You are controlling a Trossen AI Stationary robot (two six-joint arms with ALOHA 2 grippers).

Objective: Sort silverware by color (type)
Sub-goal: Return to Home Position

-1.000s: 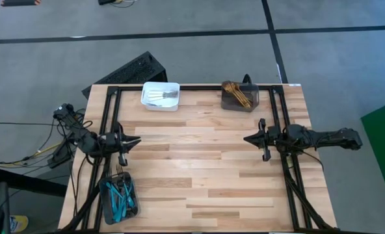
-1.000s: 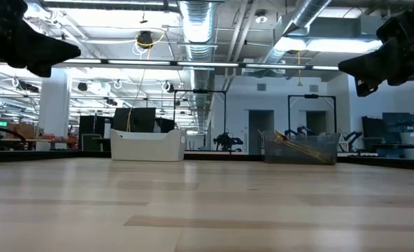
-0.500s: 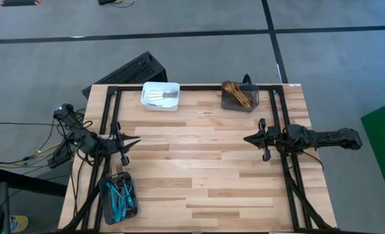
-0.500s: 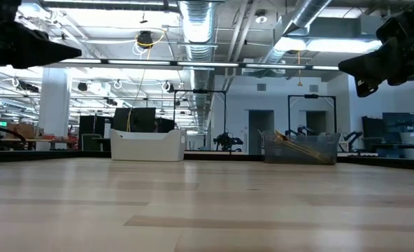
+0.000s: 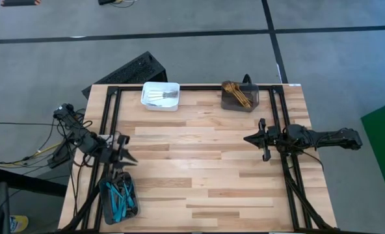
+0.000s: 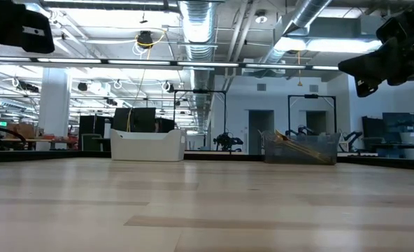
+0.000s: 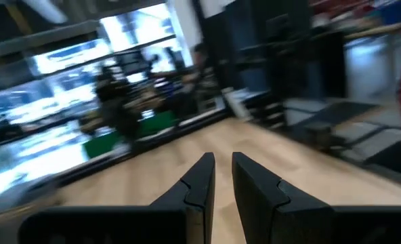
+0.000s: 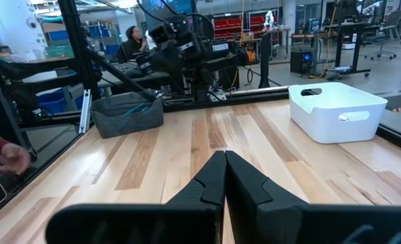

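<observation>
Silverware [image 5: 163, 97] overlaps inside its bins [image 5: 160, 108], single pieces indistinct; right jaws pressed together, left jaws blurred, nearly touching.

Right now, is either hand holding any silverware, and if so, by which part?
Nothing is held. The left hand is empty, and the right hand is shut on nothing. Both are raised above the table.

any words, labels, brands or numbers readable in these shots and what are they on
No text can be read for certain.
Pale lettering on the left arm, seen from the right wrist view: too small to read.
Room behind the table: any signs there are too small or blurred to read.
White bin: no lettering shows.
</observation>
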